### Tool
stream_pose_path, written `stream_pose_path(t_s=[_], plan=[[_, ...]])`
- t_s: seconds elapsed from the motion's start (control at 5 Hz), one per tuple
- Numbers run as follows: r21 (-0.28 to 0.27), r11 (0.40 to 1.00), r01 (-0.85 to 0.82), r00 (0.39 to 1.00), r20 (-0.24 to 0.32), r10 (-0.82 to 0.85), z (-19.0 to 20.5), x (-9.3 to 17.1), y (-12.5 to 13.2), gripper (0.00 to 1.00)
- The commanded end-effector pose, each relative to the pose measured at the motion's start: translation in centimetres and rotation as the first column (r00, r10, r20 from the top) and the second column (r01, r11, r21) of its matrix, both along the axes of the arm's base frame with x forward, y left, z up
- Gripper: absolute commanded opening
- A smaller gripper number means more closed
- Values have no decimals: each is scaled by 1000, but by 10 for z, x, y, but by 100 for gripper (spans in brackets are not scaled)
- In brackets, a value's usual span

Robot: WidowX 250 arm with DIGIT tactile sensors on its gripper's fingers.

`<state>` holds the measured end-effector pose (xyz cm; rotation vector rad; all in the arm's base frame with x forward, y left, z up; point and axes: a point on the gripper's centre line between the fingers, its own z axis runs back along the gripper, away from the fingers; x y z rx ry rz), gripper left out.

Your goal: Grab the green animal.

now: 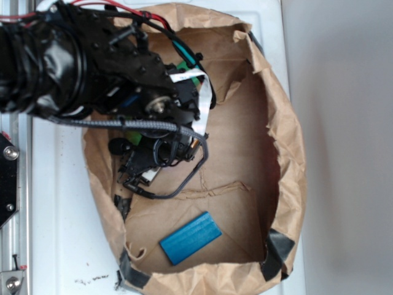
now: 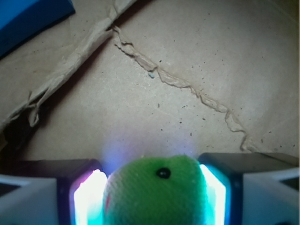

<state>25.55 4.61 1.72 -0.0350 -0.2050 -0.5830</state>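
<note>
A big crumpled brown paper bag (image 1: 284,129), torn open and spread into a shallow basin, takes up most of the white table (image 1: 58,203) from where I stand, its corners patched with dark tape. The black robot arm (image 1: 67,58) comes in from the upper left and leans over the bag's left half, wrapped in glossy black sleeving, with a braided grey cable (image 1: 132,125) running across it and red wires along the top. A creased fold crosses the bag's paper floor, plain in both views. Toward the near edge of the bag floor lies a flat blue block (image 1: 191,238), well apart from the arm; the wrist view catches only its corner at the upper left. The gripper (image 2: 153,190) points down at the bag floor under the arm, and in the exterior view it is mostly lost among black brackets and wiring. In the wrist view its two glowing pads (image 2: 89,197) press against either side of the green animal (image 2: 154,194), so the claw is stopped wide open by the toy and has hold of it. The toy's rounded light-green head, with one small black eye, fills the gap between the pads, above the brown paper.
</note>
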Motion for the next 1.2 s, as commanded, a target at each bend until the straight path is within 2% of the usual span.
stream_pose_path(t_s=[0.0, 0.2, 0.4, 0.6, 0.8, 1.0], plan=[[-69, 990, -120, 992, 31, 122, 45, 12, 14, 0], [-153, 967, -206, 976, 44, 215, 70, 21, 13, 0], [-277, 899, -340, 929, 53, 368, 102, 36, 5, 0], [-294, 821, -489, 859, 4, 513, 120, 40, -3, 0], [-242, 780, -577, 803, 9, 596, 130, 35, -14, 0], [-202, 767, -610, 780, 22, 626, 140, 29, -23, 0]])
